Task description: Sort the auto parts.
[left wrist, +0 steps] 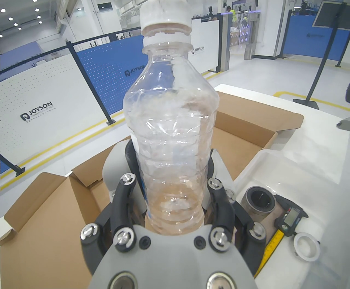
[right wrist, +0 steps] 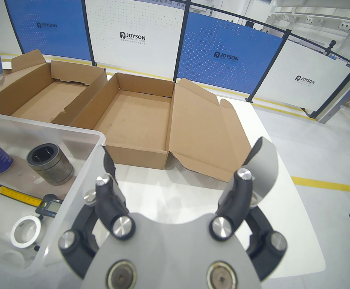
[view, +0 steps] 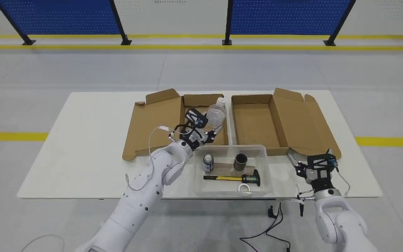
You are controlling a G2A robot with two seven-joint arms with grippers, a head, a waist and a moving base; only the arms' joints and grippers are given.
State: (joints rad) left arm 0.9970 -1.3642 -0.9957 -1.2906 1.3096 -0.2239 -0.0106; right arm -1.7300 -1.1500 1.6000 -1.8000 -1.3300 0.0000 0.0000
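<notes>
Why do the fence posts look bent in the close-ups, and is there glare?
Left wrist view: a wide lens bows the fence posts, and ceiling lights glint on the bottle held by the left tool. Right wrist view: posts lean likewise; the open right tool throws a soft shadow on the table. Top view: its edges run straight.

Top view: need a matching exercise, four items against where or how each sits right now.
Items
1. plastic bottle
2. metal sleeve
3. white ring
4. right gripper

States
a. open, over the table near the right-hand box
b. standing on end in the clear bin
c. clamped in the left gripper
d. lying flat in the bin beside the caliper

Pairs: 1-c, 2-b, 3-d, 4-a
</notes>
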